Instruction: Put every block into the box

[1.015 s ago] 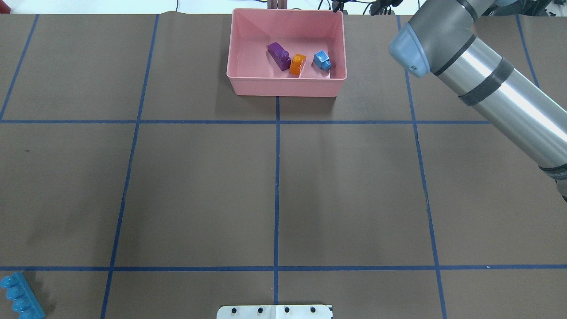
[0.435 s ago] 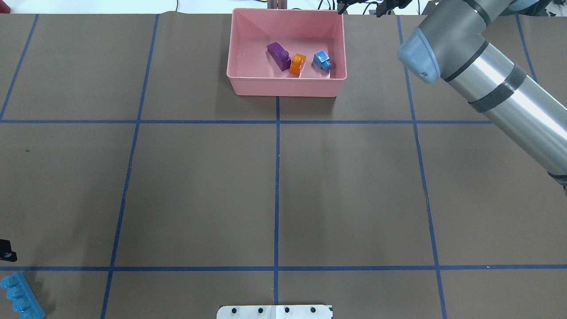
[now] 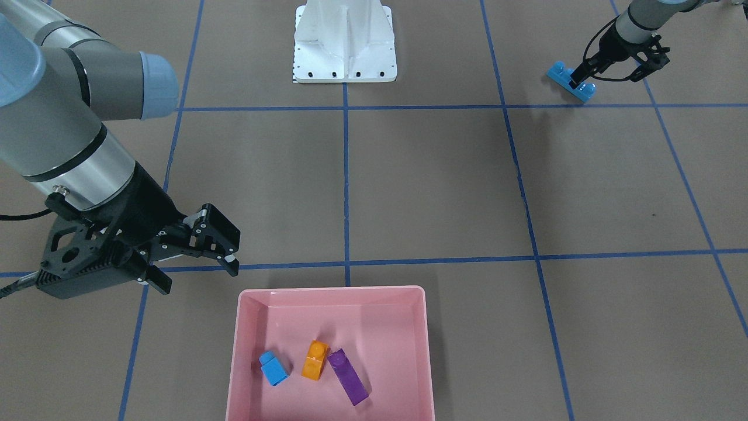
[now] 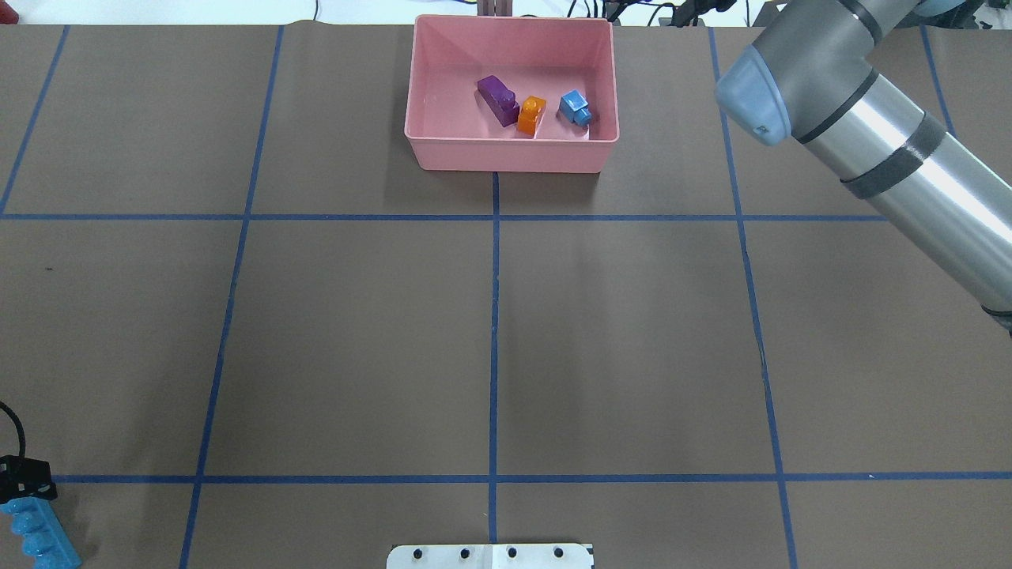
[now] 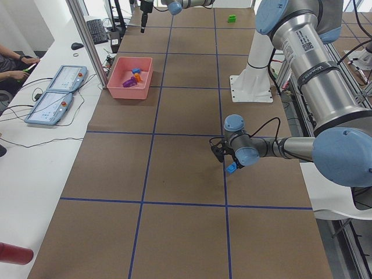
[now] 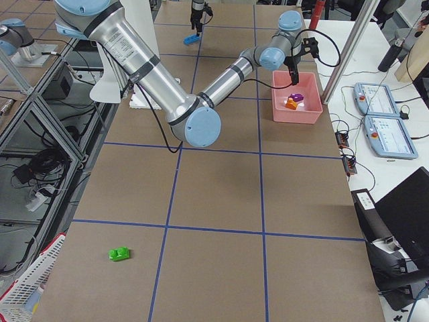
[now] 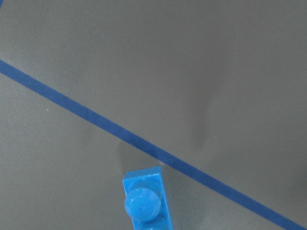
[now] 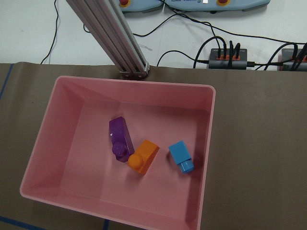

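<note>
Box [image 4: 510, 156], overhead view: left third of the floor is bare. Purple block [image 4: 498, 100], orange block [image 4: 532, 115] and small blue block [image 4: 575, 108] sit from just left of the middle to the right side, close together. An aluminium post [image 8: 108, 36] stands just behind the far rim. Right gripper [image 3: 198, 278], jaws apart, hangs off the box's right side, outside the rim. Flat brown mat [image 4: 356, 332] runs from the box to the white robot base [image 4: 490, 555].
</note>
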### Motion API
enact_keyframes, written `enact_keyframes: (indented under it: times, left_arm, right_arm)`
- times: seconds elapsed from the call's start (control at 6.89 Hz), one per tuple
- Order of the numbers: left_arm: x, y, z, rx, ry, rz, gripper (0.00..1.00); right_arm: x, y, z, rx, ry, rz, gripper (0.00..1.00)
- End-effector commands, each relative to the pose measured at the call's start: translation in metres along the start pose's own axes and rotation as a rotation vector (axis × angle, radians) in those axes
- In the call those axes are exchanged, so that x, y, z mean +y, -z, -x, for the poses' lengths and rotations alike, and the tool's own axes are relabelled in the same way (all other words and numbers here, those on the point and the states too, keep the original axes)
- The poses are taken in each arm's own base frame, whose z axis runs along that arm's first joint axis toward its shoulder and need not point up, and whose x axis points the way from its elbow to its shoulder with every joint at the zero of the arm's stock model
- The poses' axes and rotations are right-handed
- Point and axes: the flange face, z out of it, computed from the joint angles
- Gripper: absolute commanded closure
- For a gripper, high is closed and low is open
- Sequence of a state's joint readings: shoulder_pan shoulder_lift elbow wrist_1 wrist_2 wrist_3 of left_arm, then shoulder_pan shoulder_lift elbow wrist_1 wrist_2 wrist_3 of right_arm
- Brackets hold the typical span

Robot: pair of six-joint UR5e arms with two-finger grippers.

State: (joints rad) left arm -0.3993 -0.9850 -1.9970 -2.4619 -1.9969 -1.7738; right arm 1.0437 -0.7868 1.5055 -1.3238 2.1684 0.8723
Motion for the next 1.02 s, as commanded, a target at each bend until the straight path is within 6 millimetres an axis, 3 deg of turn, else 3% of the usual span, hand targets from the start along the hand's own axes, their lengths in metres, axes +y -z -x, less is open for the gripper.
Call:
enact_keyframes:
  times: [0.0, 0.29, 0.58, 0.87]
  left_arm:
    - [0.019, -0.014, -0.006, -0.024, -0.033, 0.044, 0.00]
    - [0.034, -0.025, -0.015, -0.031, -0.036, 0.079, 0.00]
    - [0.034, -0.026, -0.015, -0.032, -0.036, 0.081, 0.00]
    - [0.029, -0.039, -0.014, -0.043, -0.038, 0.078, 0.01]
  right_arm:
    - [0.002, 0.003, -0.003, 0.000, 0.000, -0.006, 0.01]
    - [0.006, 0.010, -0.015, -0.001, 0.012, -0.009, 0.01]
    - [0.042, 0.028, -0.064, 0.004, 0.044, -0.009, 0.01]
    - [0.052, 0.049, -0.109, 0.007, 0.058, -0.002, 0.01]
